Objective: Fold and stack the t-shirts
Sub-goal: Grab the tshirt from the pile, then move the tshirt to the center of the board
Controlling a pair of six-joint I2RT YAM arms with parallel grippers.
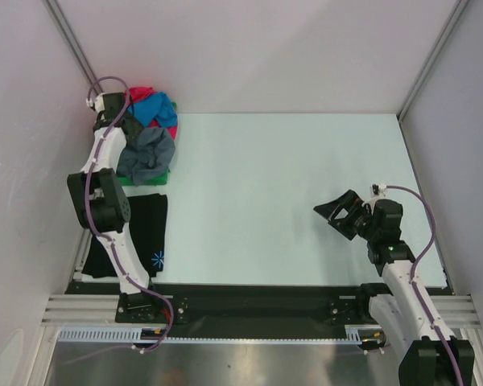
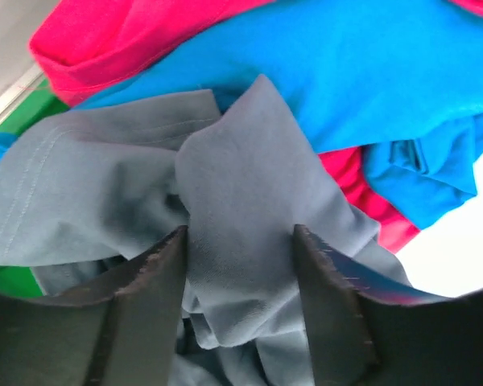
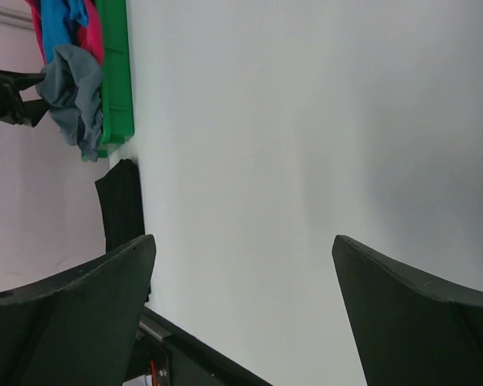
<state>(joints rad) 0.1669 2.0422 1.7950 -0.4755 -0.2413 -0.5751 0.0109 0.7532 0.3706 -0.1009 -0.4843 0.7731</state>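
Left gripper [image 2: 240, 233] is hard to make out from above, lost against the pile at 10 o'clock. In the wrist view its jaws stand partway apart with a ridge of the grey t-shirt [image 2: 241, 201] filling the gap and touching both inner faces - can't tell if it's actually clamped. The green tray [image 1: 145, 180] is mostly buried, only edge strips showing. The grey shirt spills over its near rim, with the blue t-shirt [image 1: 157, 107] and pink t-shirt [image 1: 141, 92] heaped behind. The black t-shirt [image 1: 145, 229] lies flat at 8 o'clock, partly covered by the left arm, with a small blue-white print [image 1: 157, 259] at its near corner. Right gripper [image 1: 338, 211] sits at 4 o'clock, well apart from the shirts - jaws spread wide, nothing between. The table [image 1: 290, 185] is pale and bare-topped, with plain light walls around it.
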